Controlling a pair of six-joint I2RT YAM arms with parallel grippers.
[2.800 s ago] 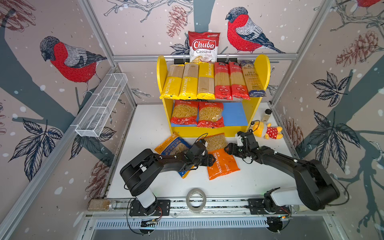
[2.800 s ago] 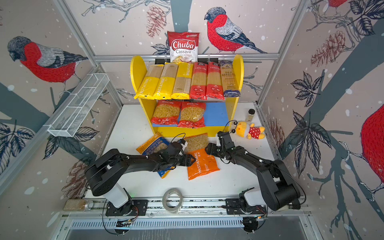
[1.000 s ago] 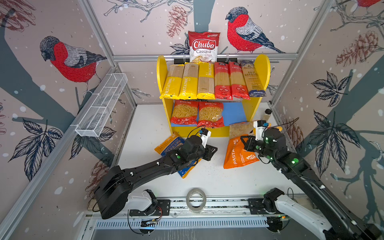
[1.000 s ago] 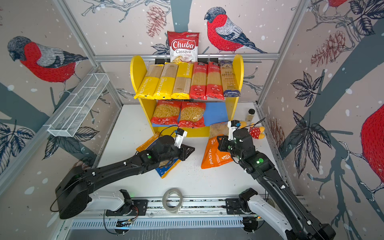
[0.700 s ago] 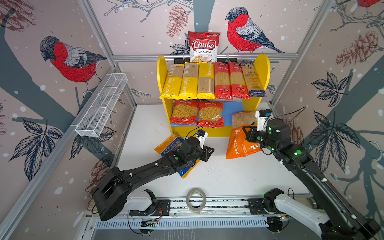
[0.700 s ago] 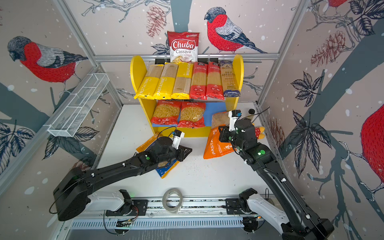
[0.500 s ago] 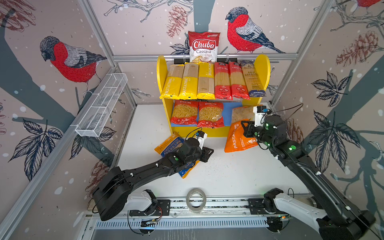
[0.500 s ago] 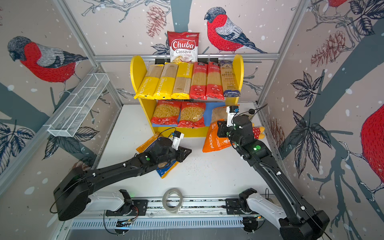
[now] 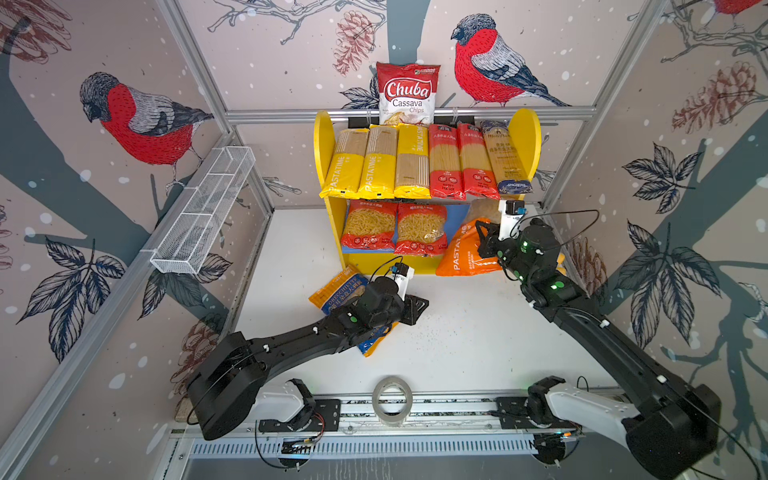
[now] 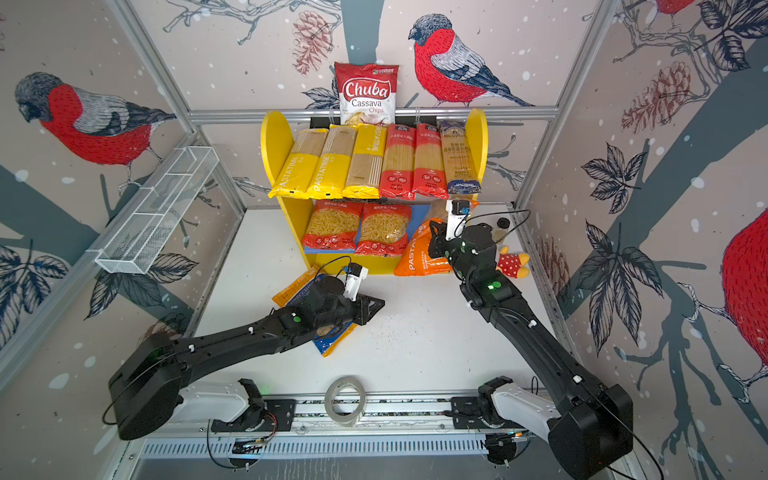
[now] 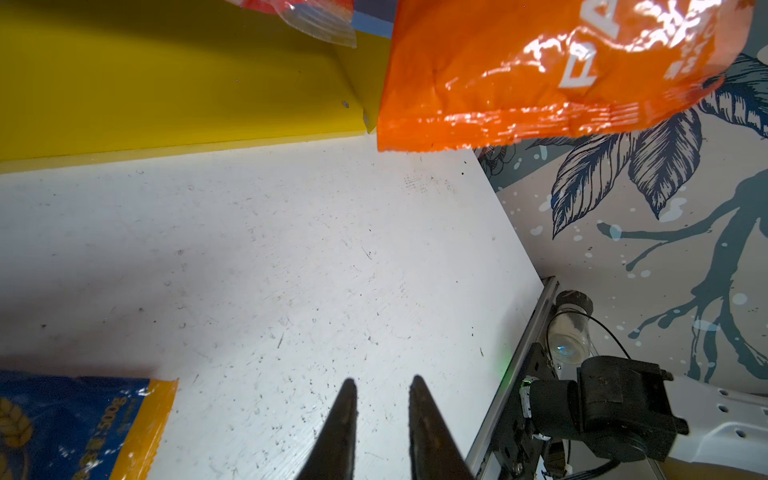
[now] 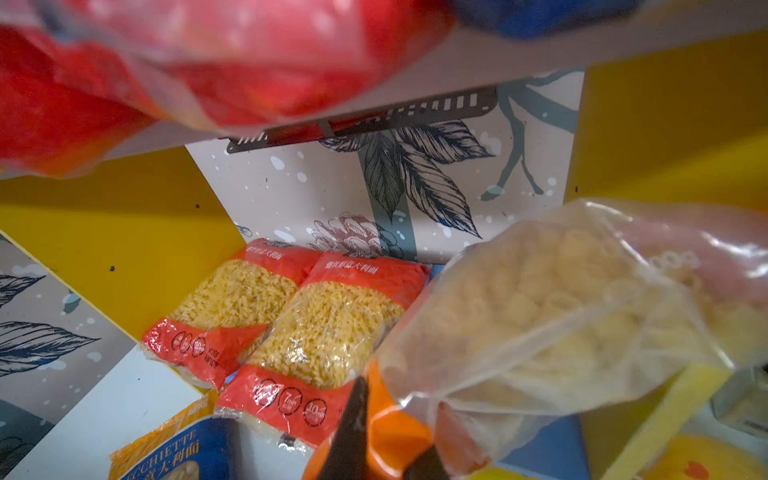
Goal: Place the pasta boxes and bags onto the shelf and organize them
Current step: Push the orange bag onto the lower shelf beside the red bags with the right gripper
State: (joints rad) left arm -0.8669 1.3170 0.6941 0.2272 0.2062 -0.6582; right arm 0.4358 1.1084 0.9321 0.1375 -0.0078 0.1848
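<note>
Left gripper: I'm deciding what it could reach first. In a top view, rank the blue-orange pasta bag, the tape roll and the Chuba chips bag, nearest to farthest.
1. Blue-orange pasta bag, right beside the left gripper, partly under its arm.
2. Tape roll, at the front, centre.
3. Chuba chips bag, at the back, above the shelf.

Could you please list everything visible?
two-tier shelf: 1, yellow, rear
long plastic spaghetti packs: 6, yellow, red, navy-gold, upper tier
short-pasta bags: 2, red, lower tier
PASTATIME bag: 1, orange, at lower tier
pasta bag: 1, blue-orange, under left arm
Chuba chips bag: 1, red-white, above shelf
wire-mesh basket: 1, white, left wall
tape roll: 1, pale, front rail
plush toy: 1, yellow-red, beside shelf
left pincer: ajar, empty
right pincer: gripping PASTATIME bag
</note>
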